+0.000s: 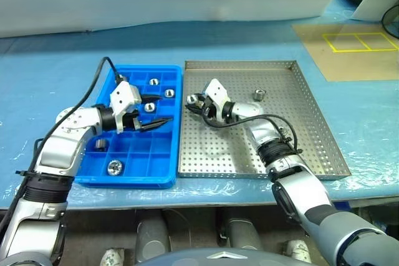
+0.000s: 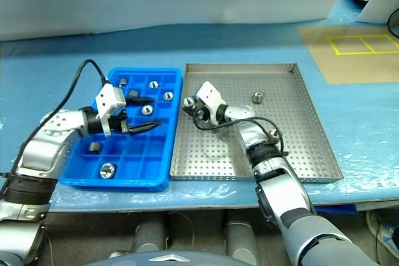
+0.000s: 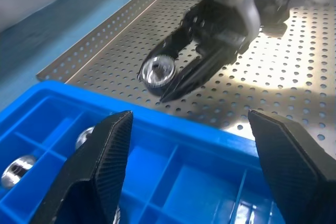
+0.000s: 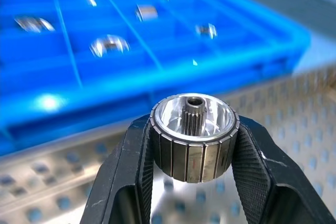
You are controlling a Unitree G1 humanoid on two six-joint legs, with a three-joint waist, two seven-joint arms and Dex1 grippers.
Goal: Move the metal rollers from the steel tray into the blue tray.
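The right gripper (image 1: 193, 99) is clamped on one of the metal rollers (image 4: 193, 136), its two black fingers (image 4: 128, 174) pressing the ribbed sides so the roller's hollow face and small central hub point upward. It holds this roller in the air over the left part of the steel tray (image 1: 324, 135), just beside the rim that borders the blue tray. One more roller (image 1: 259, 95) stands alone on the perforated floor of the steel tray, toward its far side and well apart from the gripper. The two trays lie side by side on the blue-covered table (image 1: 50, 73), the blue one on the robot's left, their long edges touching or nearly so. The left gripper (image 1: 157, 109) hangs over the middle of the blue tray with its fingers spread apart and nothing between them, pointing toward the steel tray; from the left wrist the held roller (image 3: 157, 72) is seen past the blue tray's wall. Several rollers already sit in the blue tray's compartments: three in the far rows near the right wall (image 1: 153, 81), (image 1: 169, 93), (image 1: 149, 107), one partly hidden beside the left arm (image 1: 100, 144), and one in a near compartment (image 1: 115, 167)
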